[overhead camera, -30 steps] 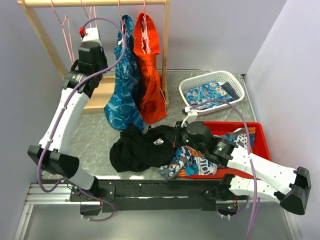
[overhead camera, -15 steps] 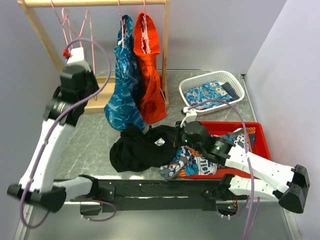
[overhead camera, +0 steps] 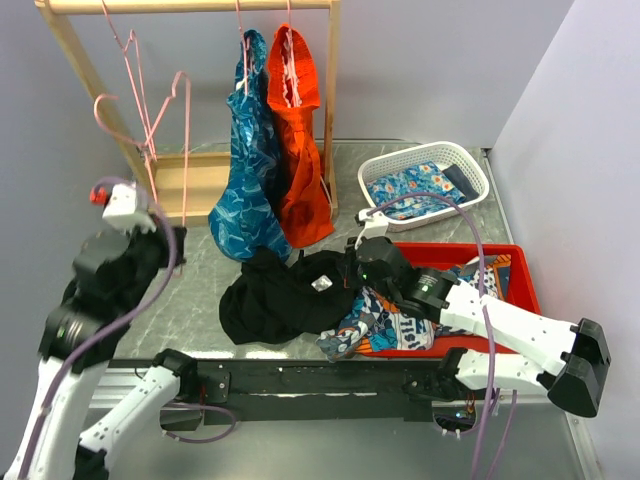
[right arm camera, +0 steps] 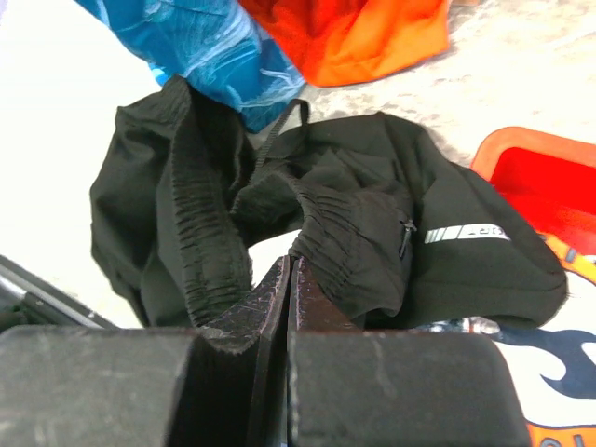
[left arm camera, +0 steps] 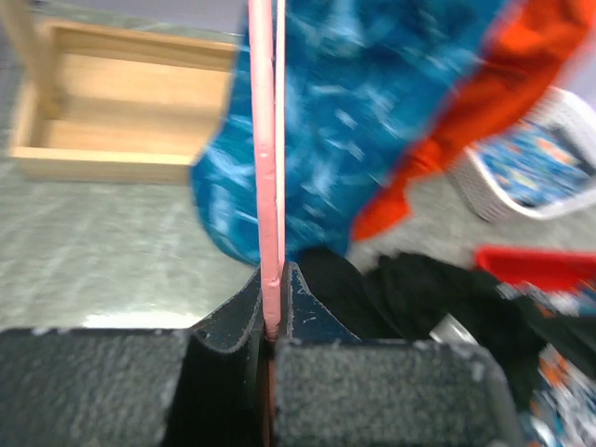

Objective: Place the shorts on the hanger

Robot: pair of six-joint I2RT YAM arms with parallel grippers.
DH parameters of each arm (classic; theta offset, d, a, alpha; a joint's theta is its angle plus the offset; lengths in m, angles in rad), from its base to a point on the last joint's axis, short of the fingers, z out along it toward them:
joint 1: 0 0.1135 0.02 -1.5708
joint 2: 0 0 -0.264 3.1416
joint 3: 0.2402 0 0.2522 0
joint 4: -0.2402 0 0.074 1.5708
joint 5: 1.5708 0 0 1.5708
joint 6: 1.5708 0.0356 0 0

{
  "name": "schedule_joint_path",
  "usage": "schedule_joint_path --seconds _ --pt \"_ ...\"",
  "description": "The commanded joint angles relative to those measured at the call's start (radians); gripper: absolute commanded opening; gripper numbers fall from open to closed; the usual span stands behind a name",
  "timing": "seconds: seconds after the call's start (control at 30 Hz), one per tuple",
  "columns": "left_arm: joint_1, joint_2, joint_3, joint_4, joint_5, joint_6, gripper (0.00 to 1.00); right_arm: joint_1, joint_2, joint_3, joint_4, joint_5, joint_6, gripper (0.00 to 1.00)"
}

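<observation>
The black shorts (overhead camera: pixel 280 300) lie crumpled on the table in front of the rack; they also show in the right wrist view (right arm camera: pixel 372 214) and the left wrist view (left arm camera: pixel 419 289). My left gripper (overhead camera: pixel 178 235) is shut on the pink wire hanger (overhead camera: pixel 185 150), held off the rack at the left; the left wrist view shows the wire (left arm camera: pixel 270 186) pinched between the jaws (left arm camera: pixel 277 279). My right gripper (overhead camera: pixel 352 265) is at the shorts' right edge. Its jaws (right arm camera: pixel 289 270) are shut, tips against the gathered waistband, with no fabric visibly between them.
The wooden rack (overhead camera: pixel 190 5) holds a blue patterned garment (overhead camera: pixel 250 180), an orange-red garment (overhead camera: pixel 300 150) and another pink hanger (overhead camera: pixel 128 60). A white basket (overhead camera: pixel 425 180) stands at the back right. A red bin (overhead camera: pixel 520 275) with patterned clothes (overhead camera: pixel 385 325) is under the right arm.
My left arm has pulled down and back toward the near left, taking the pink hanger off the rack. My right gripper has barely moved.
</observation>
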Motion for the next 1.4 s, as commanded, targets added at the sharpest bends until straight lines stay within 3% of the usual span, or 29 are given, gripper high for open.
schedule_joint_path --seconds 0.0,0.17,0.4,0.6,0.83,0.9,1.03,1.13,1.37 --pt "-0.061 -0.109 -0.051 -0.016 0.107 -0.022 0.01 0.005 0.016 0.075 -0.021 0.079 -0.038 0.0" --pt "-0.145 -0.255 -0.058 -0.033 0.172 -0.006 0.01 0.005 0.02 0.119 -0.045 0.137 -0.064 0.0" --pt "-0.404 -0.339 -0.094 -0.021 0.202 0.043 0.01 0.005 0.017 0.194 -0.119 0.223 -0.073 0.0" --pt "-0.593 -0.311 -0.116 -0.025 0.222 0.061 0.01 0.005 -0.048 0.162 -0.137 0.327 -0.068 0.0" --pt "-0.739 -0.223 -0.079 -0.085 0.096 0.073 0.01 -0.01 -0.113 0.124 -0.053 0.455 -0.107 0.0" --pt "-0.759 -0.183 -0.079 -0.09 0.11 0.069 0.01 -0.035 -0.154 0.09 0.03 0.452 -0.172 0.0" --pt "-0.774 -0.131 -0.05 -0.113 0.098 0.067 0.01 -0.159 -0.202 0.064 0.22 0.299 -0.245 0.0" --pt "-0.78 -0.111 -0.027 -0.128 0.075 0.07 0.01 -0.24 -0.182 0.112 0.266 0.179 -0.28 0.0" --pt "-0.782 -0.063 -0.027 -0.133 0.064 0.061 0.01 -0.253 -0.104 0.214 0.298 0.11 -0.38 0.0"
